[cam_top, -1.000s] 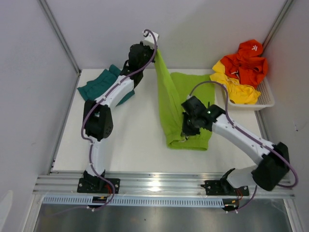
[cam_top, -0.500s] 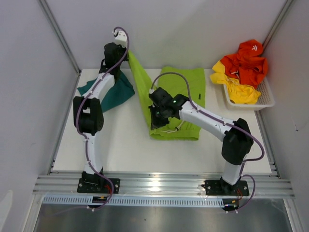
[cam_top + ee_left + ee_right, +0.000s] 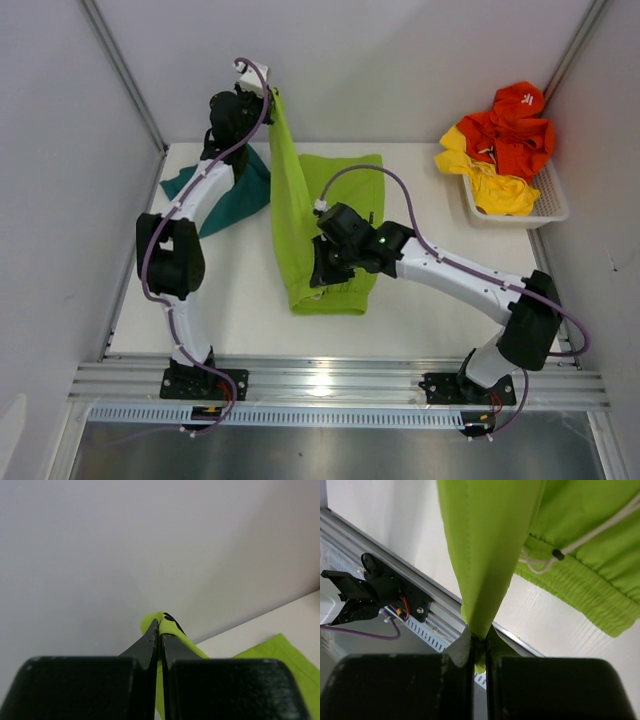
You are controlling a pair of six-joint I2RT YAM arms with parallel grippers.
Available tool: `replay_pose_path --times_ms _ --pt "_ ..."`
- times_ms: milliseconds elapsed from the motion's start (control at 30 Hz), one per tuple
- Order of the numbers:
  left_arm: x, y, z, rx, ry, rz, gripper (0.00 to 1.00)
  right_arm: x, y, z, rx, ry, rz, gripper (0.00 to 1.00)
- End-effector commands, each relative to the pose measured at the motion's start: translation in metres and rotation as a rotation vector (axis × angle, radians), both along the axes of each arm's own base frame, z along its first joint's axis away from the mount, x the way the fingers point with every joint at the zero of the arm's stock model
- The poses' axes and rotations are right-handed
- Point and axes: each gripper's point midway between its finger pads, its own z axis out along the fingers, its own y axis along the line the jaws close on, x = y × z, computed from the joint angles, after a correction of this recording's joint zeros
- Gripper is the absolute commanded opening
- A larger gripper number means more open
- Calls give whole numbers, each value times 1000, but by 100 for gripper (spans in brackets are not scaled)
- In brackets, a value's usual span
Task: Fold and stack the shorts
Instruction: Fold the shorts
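Top external view has the lime green shorts (image 3: pixel 300 230) stretched lengthwise from the back wall toward the arm bases. One leg end is lifted high at the far left. The elastic waistband end lies nearest the bases, sagging onto the table. Part of the other leg lies flat on the far half of the table, just right of the raised strip. Pale grey walls (image 3: pixel 400 60) close in the back and both sides. Between them is the white table (image 3: pixel 240 310), with a ribbed metal rail (image 3: pixel 330 380) along its near edge. The teal shorts (image 3: pixel 243 192) lie folded flat at the far left corner, partly under the left arm. A white basket (image 3: pixel 548 208) at the far right holds orange (image 3: pixel 515 125) and yellow (image 3: pixel 495 185) garments. The left gripper (image 3: pixel 272 93) is up by the back wall, its jaws pressed together on the tip of the lime leg. In the left wrist view the fabric pokes out just past the fingertips. The right gripper (image 3: pixel 318 270) hangs over the middle of the table near the waistband, also clamped tight. In the right wrist view a taut fold of lime cloth runs straight into it, with the white drawstring (image 3: pixel 600 530) dangling beside the waistband.
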Motion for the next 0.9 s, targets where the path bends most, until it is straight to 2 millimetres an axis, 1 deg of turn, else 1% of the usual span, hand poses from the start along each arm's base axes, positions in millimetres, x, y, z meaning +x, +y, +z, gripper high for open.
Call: replay_pose_path --times_ms 0,33,67,100,133,167,200,233,267,300,333,367,400,433,467,500,533,567,600,667,700,733,767,800,833,867 --pt "-23 -38 55 -17 -189 -163 0 -13 -21 10 56 49 -60 0" --pt "-25 -47 54 -5 -196 -184 0 -11 -25 12 76 41 -81 0" --pt "-28 -56 53 23 -209 -210 0 -17 -39 6 81 49 -98 0" --pt "-30 -66 52 33 -220 -234 0 -17 -46 5 93 53 -122 0" --pt "-31 -80 44 43 -213 -258 0 -10 -53 5 115 50 -170 0" --pt "-31 -88 42 63 -222 -267 0 -12 -62 11 143 36 -194 0" --pt "-30 -95 36 78 -213 -284 0 -14 -74 -5 120 55 -224 0" --pt "-28 -111 27 88 -206 -306 0 -11 -82 -9 117 58 -269 0" --pt "-25 -118 18 111 -200 -310 0 -13 -87 -13 115 61 -286 0" --pt "-23 -124 10 122 -192 -317 0 -18 -96 -23 100 71 -305 0" --pt "-24 -136 7 128 -194 -333 0 -16 -103 -27 86 65 -340 0" --pt "-19 -143 -7 140 -182 -333 0 -17 -107 -32 85 74 -372 0" --pt "-18 -150 -13 145 -181 -338 0 -19 -112 -32 90 70 -387 0" --pt "-21 -160 -15 147 -196 -354 0 -21 -121 -45 55 74 -418 0" --pt "-21 -166 -20 152 -200 -358 0 -19 -128 -50 35 65 -459 0" --pt "-24 -178 -28 158 -199 -375 0 -18 -134 -54 13 57 -480 0" --pt "-25 -185 -31 158 -209 -380 0 -16 -145 -60 -38 43 -511 0" --pt "-26 -191 -34 169 -221 -378 0 -15 -150 -63 -63 32 -518 0" --pt "-30 -204 -42 176 -221 -389 0 -14 -154 -65 -81 25 -527 0" --pt "-29 -212 -46 191 -244 -357 0 -8 -166 -67 -132 4 -546 0" --pt "-28 -222 -53 196 -244 -348 0 -7 -173 -68 -156 2 -553 0" --pt "-20 -218 -58 209 -234 -284 0 -5 -176 -69 -170 3 -552 0" --pt "-14 -219 -56 206 -227 -257 0 -4 -179 -69 -181 5 -551 0" --pt "-7 -222 -62 206 -218 -243 0 -1 -189 -72 -210 14 -555 0" --pt "-2 -223 -54 198 -229 -229 0 -1 -194 -76 -235 24 -552 0" --pt "3 -222 -64 208 -203 -213 0 2 -198 -75 -251 28 -554 0"
